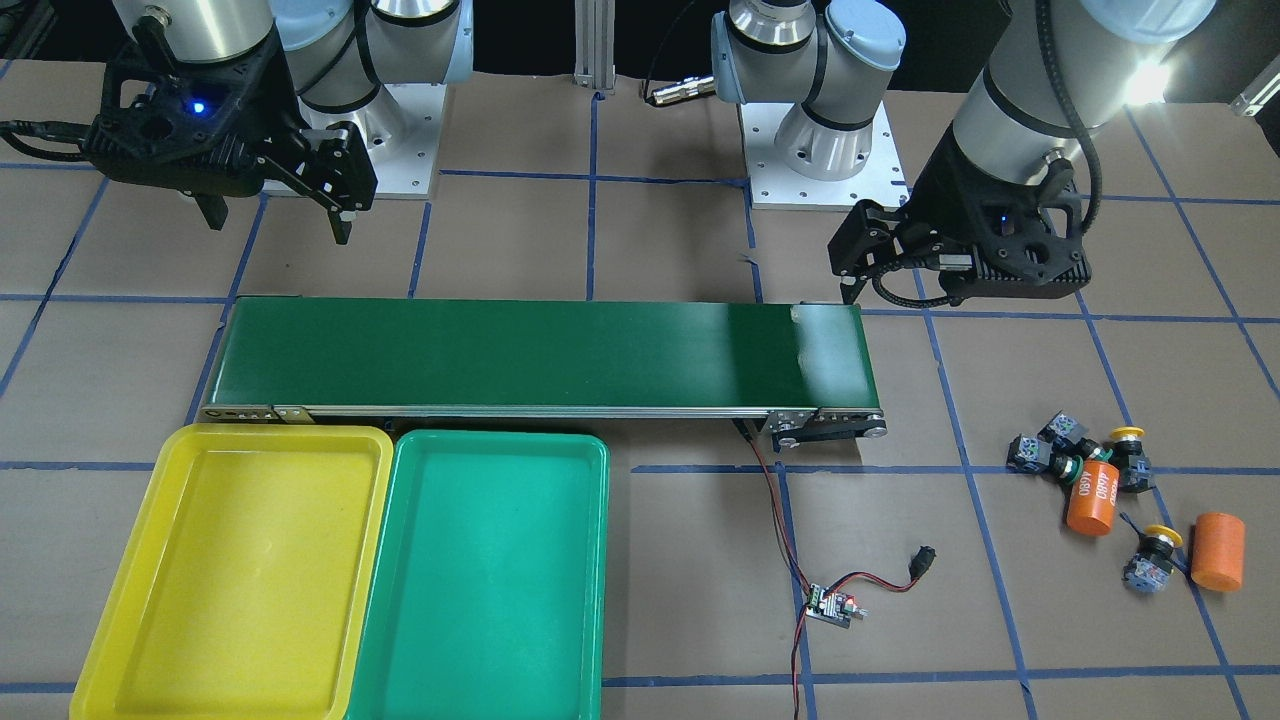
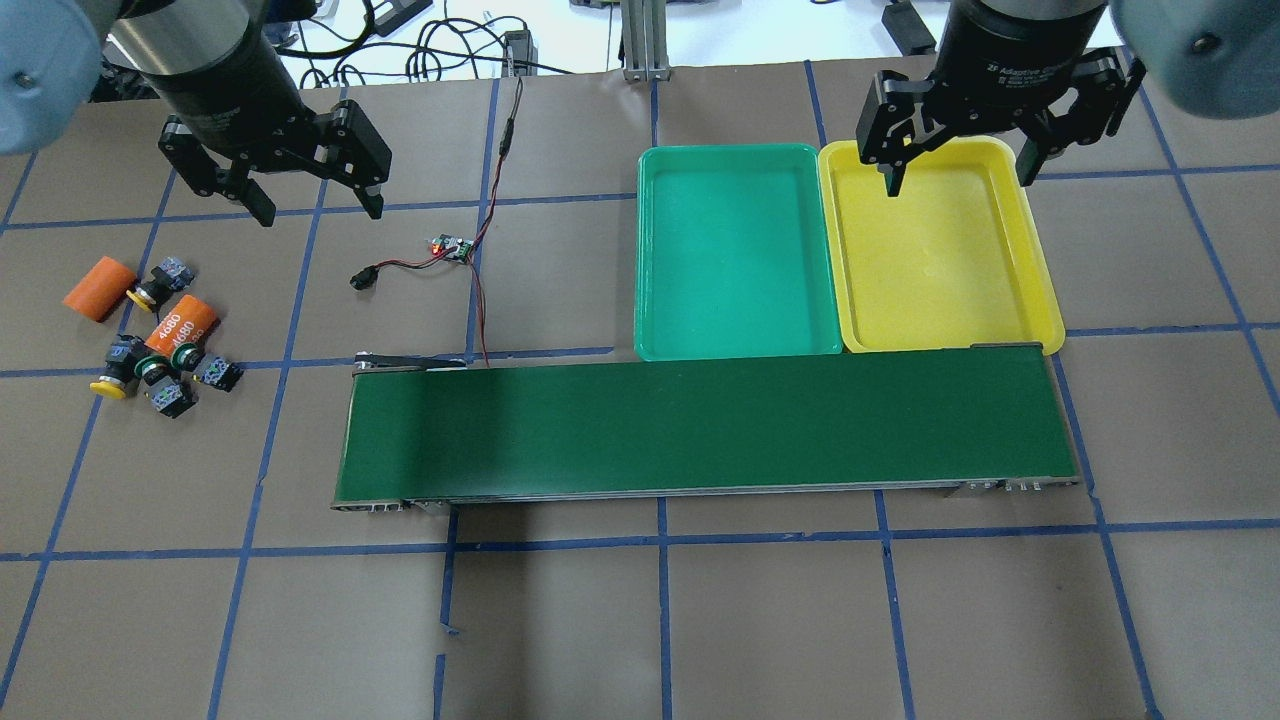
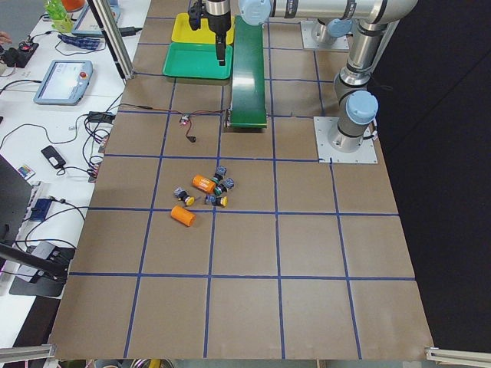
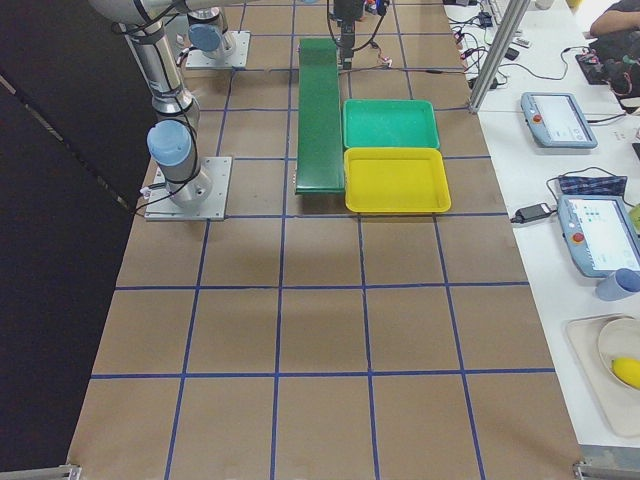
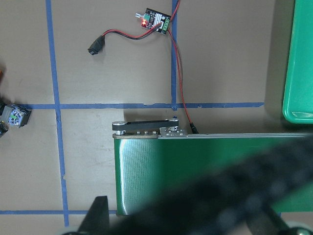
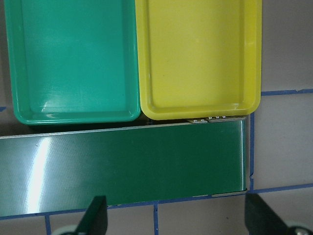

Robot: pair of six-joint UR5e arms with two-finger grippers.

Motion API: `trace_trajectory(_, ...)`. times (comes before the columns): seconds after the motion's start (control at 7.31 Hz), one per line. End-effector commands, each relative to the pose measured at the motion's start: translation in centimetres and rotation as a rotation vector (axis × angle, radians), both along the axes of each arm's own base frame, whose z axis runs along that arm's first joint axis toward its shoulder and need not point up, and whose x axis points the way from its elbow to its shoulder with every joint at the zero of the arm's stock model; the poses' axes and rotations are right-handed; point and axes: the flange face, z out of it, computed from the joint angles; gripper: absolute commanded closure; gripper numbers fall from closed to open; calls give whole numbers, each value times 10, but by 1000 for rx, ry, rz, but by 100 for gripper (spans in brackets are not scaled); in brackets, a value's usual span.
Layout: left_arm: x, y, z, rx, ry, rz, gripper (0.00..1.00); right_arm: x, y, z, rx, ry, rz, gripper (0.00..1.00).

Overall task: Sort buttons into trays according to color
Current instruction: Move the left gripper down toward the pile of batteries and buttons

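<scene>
Brown paper with a grid of blue tape covers the table [image 2: 640, 620]. Four buttons [image 1: 1148, 570] lie loose on it near its left edge, well apart from the yellow tray [image 2: 940, 260] and the green tray [image 2: 735, 260]. Two buttons have yellow mushroom caps, and the other two caps look green, though they are small in every view. Two orange cylinders [image 1: 1218, 552] lie among them. One, marked "4680", touches the tight knot of three buttons, and the other lies just beside the fourth.

One long dark green conveyor belt [image 2: 700, 425] runs across the middle of the table. The yellow and green pair sit side by side, rims touching, against the belt's far long side at its right end, with the yellow one nearer the table's right edge. One small circuit board [image 1: 830, 605] with red and black wires lies on the paper beyond the belt's left end.

High near the belt's left end hangs the left gripper [image 2: 318, 205], jaws spread wide, holding nothing. The right gripper [image 2: 958, 180] hangs high near the belt's right end, jaws equally wide and empty.
</scene>
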Motion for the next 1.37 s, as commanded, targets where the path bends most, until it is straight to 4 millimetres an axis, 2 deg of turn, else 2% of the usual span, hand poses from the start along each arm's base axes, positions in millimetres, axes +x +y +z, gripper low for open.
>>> trace_trajectory(0.0,1,-2,-1,0,-1,3,0,0,0,0,-2,0,-1,0)
trace_trajectory(0.14,8,-8,-9,14,-2,8,0,0,0,1,-5,-1,0,0)
trace_trajectory(0.27,40,-21,-17,16,1,14,0,0,0,0,-3,-1,0,0)
trace_trajectory(0.55,143,-54,-55,16,15,-55,0,0,0,1,-5,-1,0,0)
trace_trajectory(0.82,249,-70,-107,38,28,-144,0,0,-1,0,-3,0,0,0)
trace_trajectory(0.96,284,-85,-137,1,9,-197,0,0,-1,0,-3,1,0,0)
trace_trajectory(1.09,302,-100,-174,-16,-1,-234,0,0,-1,0,-3,1,0,0)
trace_trajectory(1.23,328,-101,-201,-16,0,-245,0,0,-1,-1,-2,0,0,0)
